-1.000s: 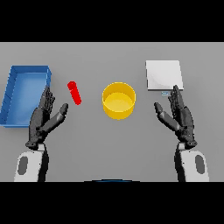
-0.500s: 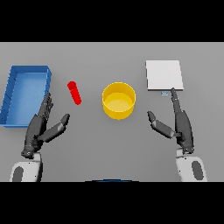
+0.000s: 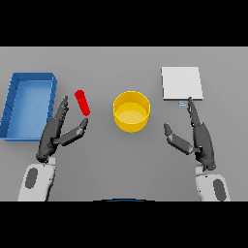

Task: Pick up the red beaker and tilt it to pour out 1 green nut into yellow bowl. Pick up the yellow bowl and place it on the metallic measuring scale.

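On the grey bench (image 3: 124,164) you see the red beaker (image 3: 83,102) standing upright between the blue tray (image 3: 30,105) and the yellow bowl (image 3: 131,111); its contents cannot be made out. Your left robot hand (image 3: 57,134) is released just beside the beaker. Your right robot hand (image 3: 193,139), also released, points toward the metallic measuring scale (image 3: 181,83).

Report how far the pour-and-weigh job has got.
Nothing looks done yet. The small red beaker stands on the grey table, ungrasped; the left hand is open just beside it, thumb close under its base. The round yellow bowl sits mid-table, no green nut visible inside. The flat metallic measuring scale has nothing on it; the right hand is open below it. Grasping, pouring and moving the bowl all remain.
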